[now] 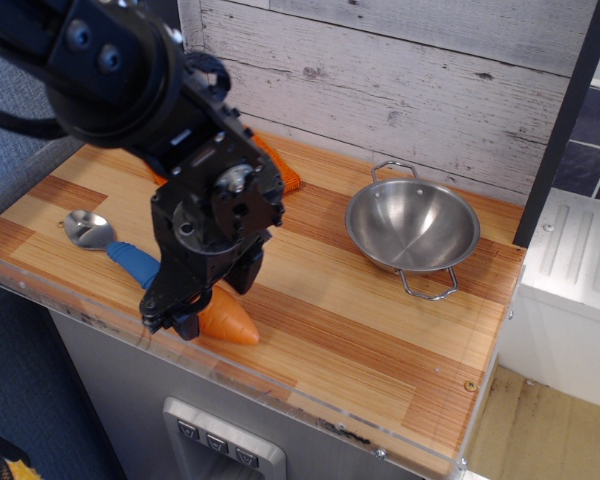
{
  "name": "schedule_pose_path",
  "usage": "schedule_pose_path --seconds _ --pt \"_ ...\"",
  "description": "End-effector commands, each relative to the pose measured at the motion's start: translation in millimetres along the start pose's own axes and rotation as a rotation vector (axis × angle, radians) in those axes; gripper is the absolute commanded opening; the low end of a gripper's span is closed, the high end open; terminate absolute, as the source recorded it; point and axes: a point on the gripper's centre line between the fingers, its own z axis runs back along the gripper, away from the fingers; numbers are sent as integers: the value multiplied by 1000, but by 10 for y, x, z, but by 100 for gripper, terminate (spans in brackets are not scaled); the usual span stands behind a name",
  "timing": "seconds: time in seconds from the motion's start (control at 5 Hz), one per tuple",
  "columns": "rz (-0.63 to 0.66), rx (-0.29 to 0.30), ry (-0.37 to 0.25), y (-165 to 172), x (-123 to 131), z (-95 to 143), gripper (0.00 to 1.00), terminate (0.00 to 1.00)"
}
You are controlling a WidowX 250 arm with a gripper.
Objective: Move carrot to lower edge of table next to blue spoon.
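Here the carrot [228, 319] lies on its side near the lower edge of the table [380, 350], its rounded pointed end toward the right and its thicker end tucked under the gripper [195, 305]. It rests on a reddish-brown stripe of the wood, close to the clear plastic rim [280, 392] that runs along the front.

The black gripper stands directly over the carrot's left end, with one finger in front at the lower left and another behind the carrot. The fingers bracket the thick end, yet from this angle I cannot tell whether they press on it or stand just clear.

Just to the left lies the blue spoon [120, 250]: its ribbed blue handle points toward the carrot and disappears behind the gripper, and its shiny metal bowl sits farther left. The carrot and the handle lie near each other; whether they touch is hidden.

Behind the arm [110, 70], a folded orange cloth [280, 170] peeks out near the back wall. Well to the right sits a steel bowl with wire handles [412, 228], upright and empty. The whitewashed plank wall [400, 80] stands behind it.

No brand, label or writing can be read anywhere.
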Motion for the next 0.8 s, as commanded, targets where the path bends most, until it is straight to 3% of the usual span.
schedule_pose_path --seconds 0.0,0.2,0.4,0.6 --pt "28 -23 -18 70 124 118 100 0" --pt "52 -44 -18 65 245 212 100 0" --pt "52 -105 -43 9 379 430 100 0" --pt "89 -169 -91 -51 545 783 100 0"
